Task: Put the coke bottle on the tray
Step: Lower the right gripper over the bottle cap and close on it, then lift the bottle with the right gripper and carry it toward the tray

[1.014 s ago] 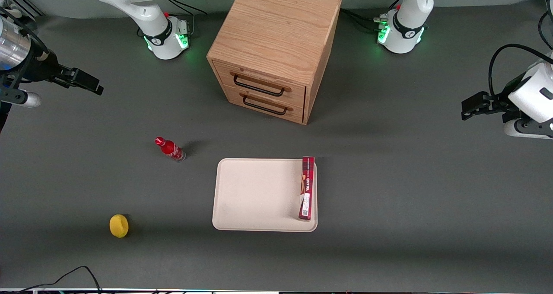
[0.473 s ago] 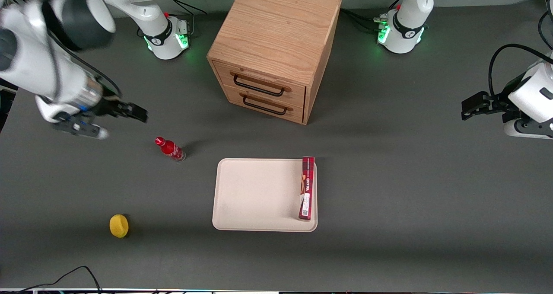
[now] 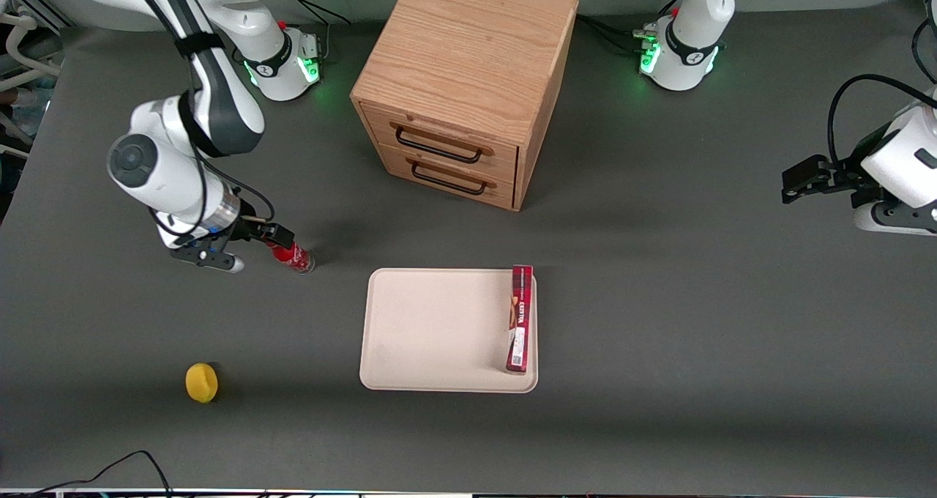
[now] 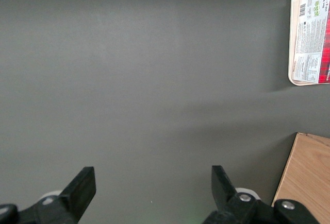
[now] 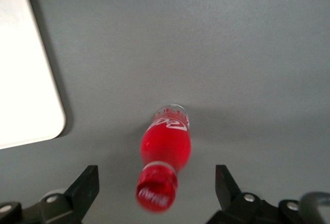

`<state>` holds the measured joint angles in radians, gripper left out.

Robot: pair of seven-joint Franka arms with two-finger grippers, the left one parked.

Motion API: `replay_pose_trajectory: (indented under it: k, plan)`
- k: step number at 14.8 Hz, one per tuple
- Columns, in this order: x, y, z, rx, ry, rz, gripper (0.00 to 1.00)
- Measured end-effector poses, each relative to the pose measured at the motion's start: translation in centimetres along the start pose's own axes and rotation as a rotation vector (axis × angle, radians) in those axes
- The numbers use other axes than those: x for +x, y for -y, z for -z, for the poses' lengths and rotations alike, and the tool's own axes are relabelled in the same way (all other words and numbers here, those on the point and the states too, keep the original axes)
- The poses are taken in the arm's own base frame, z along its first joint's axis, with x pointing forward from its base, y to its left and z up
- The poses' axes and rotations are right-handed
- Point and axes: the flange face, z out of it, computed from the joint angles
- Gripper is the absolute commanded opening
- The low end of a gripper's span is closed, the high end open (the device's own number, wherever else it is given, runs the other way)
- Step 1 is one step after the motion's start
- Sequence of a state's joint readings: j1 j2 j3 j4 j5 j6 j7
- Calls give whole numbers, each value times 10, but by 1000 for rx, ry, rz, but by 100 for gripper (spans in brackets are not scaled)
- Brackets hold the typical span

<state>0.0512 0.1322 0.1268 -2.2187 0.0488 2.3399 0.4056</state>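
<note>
Step in hand: approach to grasp; nothing lifted, placing not yet begun.

Landmark: tray (image 3: 439, 329).

Bottle (image 3: 294, 256) stands on the table, apart from the tray, off its corner toward the working arm's end and slightly farther from the front camera. In the wrist view the cap is nearest the lens and the clear base rests on the table, so it is upright or close to it.

Gripper (image 3: 272, 236) is at the bottle's cap, toward the working arm's end from the tray. In the wrist view the gripper (image 5: 157, 190) has its fingers spread wide, one on each side of the bottle (image 5: 166, 149) with clear gaps both sides. No contact, nothing held.

Tray: a red box (image 3: 520, 319) lies along the edge toward the parked arm's end; the rest of the tray floor is bare. Cabinet (image 3: 461, 88) stands farther from the front camera than the tray. A yellow object (image 3: 201, 382) lies nearer the front camera, well apart from the tray.

Next move, as I judge it: descend until the fingers flank the bottle's body, close, lift, carry over the tray's near rim, set down on the bare area. Risk: tall narrow bottle, an off-centre finger could tip it.
</note>
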Motion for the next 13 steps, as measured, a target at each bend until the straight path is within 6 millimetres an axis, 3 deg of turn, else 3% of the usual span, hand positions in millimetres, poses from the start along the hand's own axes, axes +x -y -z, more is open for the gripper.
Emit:
replay_pose_trajectory:
  k: [2,10,12,13]
  plan:
    - [-2,-1,-7,-2,2,-3,0]
    - [-6,7,4,-11,4,14,0]
    - [-4,9,28,-39,21,31,0]
    - [-2,12,52,-54,33,36,0]
